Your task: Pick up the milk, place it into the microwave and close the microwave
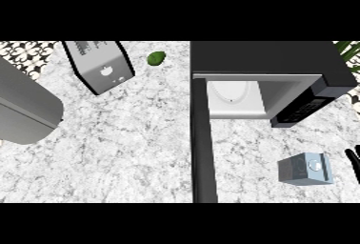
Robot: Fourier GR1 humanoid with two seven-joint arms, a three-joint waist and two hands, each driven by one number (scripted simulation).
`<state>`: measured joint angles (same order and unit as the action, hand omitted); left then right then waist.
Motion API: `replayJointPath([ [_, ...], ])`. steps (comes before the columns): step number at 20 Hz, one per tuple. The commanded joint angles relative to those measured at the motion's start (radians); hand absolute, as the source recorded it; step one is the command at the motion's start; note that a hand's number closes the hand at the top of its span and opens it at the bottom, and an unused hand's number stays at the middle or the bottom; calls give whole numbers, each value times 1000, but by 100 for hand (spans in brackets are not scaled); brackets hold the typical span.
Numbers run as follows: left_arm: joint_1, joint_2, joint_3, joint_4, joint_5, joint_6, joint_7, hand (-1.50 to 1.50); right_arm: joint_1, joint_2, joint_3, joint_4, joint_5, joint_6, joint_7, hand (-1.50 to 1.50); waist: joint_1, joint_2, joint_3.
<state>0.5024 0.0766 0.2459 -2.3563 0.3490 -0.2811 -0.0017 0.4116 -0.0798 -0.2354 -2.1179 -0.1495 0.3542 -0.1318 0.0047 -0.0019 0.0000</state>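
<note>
The small pale blue-grey milk carton (306, 168) with a round cap on its top stands on the white-and-grey marbled surface (126, 143), in front of the microwave's control panel and to the right of the open door. Seen from steeply above, it looks upright, so its long axis runs up toward the viewer; its square top sits slightly turned against the surface's edges, one corner toward the door. Its cap side faces up.

Just beside it, at the view's right edge, the black right hand (354, 159) shows only as a few fingertips, apart from the carton and holding nothing; they look fairly straight and spread. The left hand is not in view.

Behind the carton stands the black boxy microwave (267, 57), its cavity open with a white round plate (232, 91) inside. Its long black door (202, 143) swings out toward the viewer and forms a wall left of the carton.

Risks, as I judge them: the carton is narrow and tall, so a sideways touch by the fingers could tip it over. The cavity lies up and to the left, so a carried carton could strike the control panel's corner or the door.

Farther off are a silver toaster (102, 66), a small green lime (156, 57) and a grey metal box (25, 107) at the left.
</note>
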Motion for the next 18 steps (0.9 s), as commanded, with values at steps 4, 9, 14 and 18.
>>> replayJointPath([
  [4, -38, 20, 85, 34, 66, -38, 18, -150, -15, -19, -87, 204, 45, 27, -131, -150, -5, 1, 0],
  [9, 72, -18, 67, -80, 96, -85, 24, -150, -95, -46, -151, 449, 95, 2, -272, -150, 8, 0, 1],
  [14, 37, -61, 56, -20, 37, -108, 0, -150, -153, -56, -149, 634, 152, 7, -392, -150, 3, 1, 1],
  [18, 32, 7, 195, -38, 181, -129, 46, -150, -152, -43, -124, 660, 183, 5, -438, -150, 2, 0, 0],
])
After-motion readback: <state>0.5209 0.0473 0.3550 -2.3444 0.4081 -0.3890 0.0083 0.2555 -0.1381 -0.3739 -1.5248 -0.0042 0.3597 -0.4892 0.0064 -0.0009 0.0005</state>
